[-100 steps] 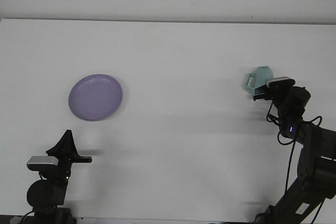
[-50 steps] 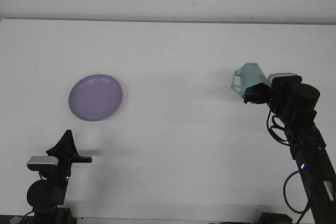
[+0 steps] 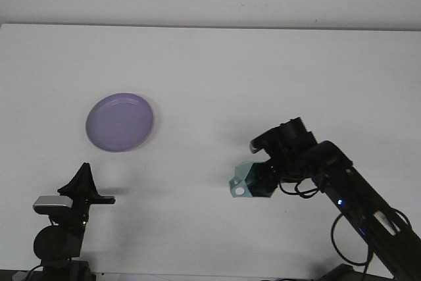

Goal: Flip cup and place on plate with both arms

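White table [image 3: 210,57] against a pale wall, evenly lit. The cup [image 3: 250,181] is pale teal, faceted, with a small handle; it is tipped on its side above the table right of centre, pinched in the right gripper [image 3: 263,177]. Half a second ago it was held lower, toward the far right; the arm has swung it up and inward. The purple plate [image 3: 120,122] sits unmoved at left, well apart from the cup. Left gripper [image 3: 83,179] hangs low at front left, fingers pressed together.
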Robot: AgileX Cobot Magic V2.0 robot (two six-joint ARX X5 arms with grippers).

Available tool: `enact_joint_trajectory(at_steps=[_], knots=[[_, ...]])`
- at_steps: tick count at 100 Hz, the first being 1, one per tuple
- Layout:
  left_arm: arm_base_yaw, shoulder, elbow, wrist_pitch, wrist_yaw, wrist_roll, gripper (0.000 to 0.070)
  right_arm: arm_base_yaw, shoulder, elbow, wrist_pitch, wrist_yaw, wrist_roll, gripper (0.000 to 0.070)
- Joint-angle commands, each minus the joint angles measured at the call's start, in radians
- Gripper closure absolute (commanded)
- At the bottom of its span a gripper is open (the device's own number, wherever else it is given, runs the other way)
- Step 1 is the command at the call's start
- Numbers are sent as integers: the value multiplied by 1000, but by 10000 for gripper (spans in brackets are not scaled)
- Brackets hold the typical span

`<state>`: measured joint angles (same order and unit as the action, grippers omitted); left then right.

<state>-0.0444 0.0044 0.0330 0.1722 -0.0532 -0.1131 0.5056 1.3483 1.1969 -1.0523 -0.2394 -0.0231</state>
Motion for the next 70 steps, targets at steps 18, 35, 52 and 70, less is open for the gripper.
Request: enact_joint_trajectory(at_steps=[18, 35, 52, 70], knots=[[-2, -1, -17, 13, 0, -9, 687, 177, 225, 119, -107, 75, -27, 700], [-2, -1, -17, 13, 0, -9, 687, 239, 338, 201, -147, 103, -31, 700], [-2, -1, -17, 13, 0, -9, 687, 254, 399, 230, -163, 101, -41, 700], [-2, -1, -17, 13, 0, -9, 687, 254, 433, 230, -185, 101, -48, 700]])
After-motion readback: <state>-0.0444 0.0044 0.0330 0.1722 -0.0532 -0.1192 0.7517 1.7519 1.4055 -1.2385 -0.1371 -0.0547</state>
